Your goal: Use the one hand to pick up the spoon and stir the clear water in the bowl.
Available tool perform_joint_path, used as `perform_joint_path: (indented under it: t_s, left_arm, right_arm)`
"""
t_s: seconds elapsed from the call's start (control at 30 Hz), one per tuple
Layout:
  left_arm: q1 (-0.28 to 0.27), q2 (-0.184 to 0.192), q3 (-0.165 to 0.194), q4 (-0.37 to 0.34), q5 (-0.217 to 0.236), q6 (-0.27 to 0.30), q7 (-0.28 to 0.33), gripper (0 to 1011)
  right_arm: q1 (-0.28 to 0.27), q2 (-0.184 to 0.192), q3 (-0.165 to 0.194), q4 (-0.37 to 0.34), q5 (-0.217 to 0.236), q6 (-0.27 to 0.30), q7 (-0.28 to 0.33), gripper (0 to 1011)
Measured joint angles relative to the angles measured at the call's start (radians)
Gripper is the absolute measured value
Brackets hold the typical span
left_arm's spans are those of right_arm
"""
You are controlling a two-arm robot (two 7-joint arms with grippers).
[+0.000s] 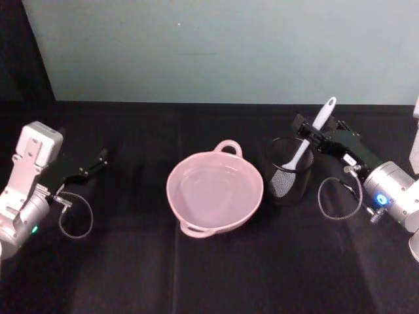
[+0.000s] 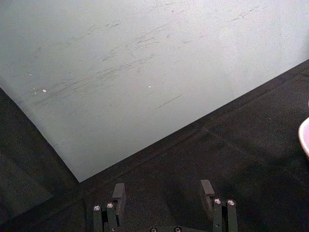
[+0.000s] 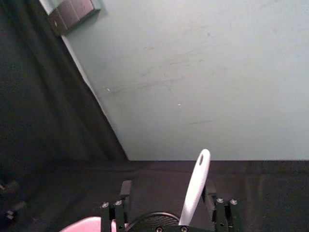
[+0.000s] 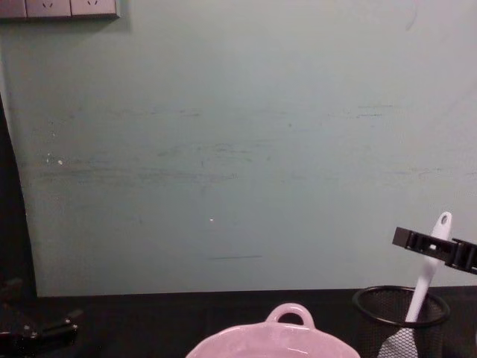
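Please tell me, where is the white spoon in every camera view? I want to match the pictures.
Head view: spoon right of centre, standing in the black mesh cup.
Chest view: spoon at lower right, leaning in the cup.
Right wrist view: handle at bottom centre.
Left wrist view: not in it.
Shared landmark: pink bowl.

Glossy pink plastic bowl (image 1: pixel 215 192), black wire-mesh cup (image 1: pixel 289 171), matt black cloth table (image 1: pixel 196 275).

You get soft, even light on the pale wall (image 4: pixel 223 149) — the black cloth (image 1: pixel 131 275) swallows shadows, and the left gripper (image 1: pixel 98 159) perhaps blurs into it — no glare.
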Motion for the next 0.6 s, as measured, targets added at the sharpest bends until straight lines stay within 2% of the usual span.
perform_joint_path:
  t_s: [0.03, 0.13, 0.23, 0.27, 0.43, 0.6]
  left_arm:
    - [0.0, 0.0, 0.0, 0.0, 0.0, 0.0, 0.0, 1011]
    - [0.0, 0.0, 0.0, 0.0, 0.0, 0.0, 0.0, 1011]
    - [0.0, 0.0, 0.0, 0.0, 0.0, 0.0, 0.0, 1011]
    - [0.0, 0.0, 0.0, 0.0, 0.0, 0.0, 0.0, 1011]
    - [0.0, 0.0, 0.0, 0.0, 0.0, 0.0, 0.0, 1011]
    - [0.0, 0.0, 0.0, 0.0, 0.0, 0.0, 0.0, 1011]
  right_arm:
    - [0.001, 0.004, -0.006, 0.0, -0.029, -0.015, -0.01, 927]
    - [0.001, 0.011, -0.018, -0.001, -0.108, -0.059, -0.044, 999]
    - [0.0, 0.016, -0.027, 0.0, -0.173, -0.097, -0.074, 1002]
    - [0.001, 0.018, -0.033, 0.004, -0.217, -0.123, -0.096, 1002]
    - [0.002, 0.026, -0.043, 0.017, -0.346, -0.196, -0.165, 1002]
    - [-0.018, 0.044, -0.041, -0.012, -0.432, -0.24, -0.211, 1002]
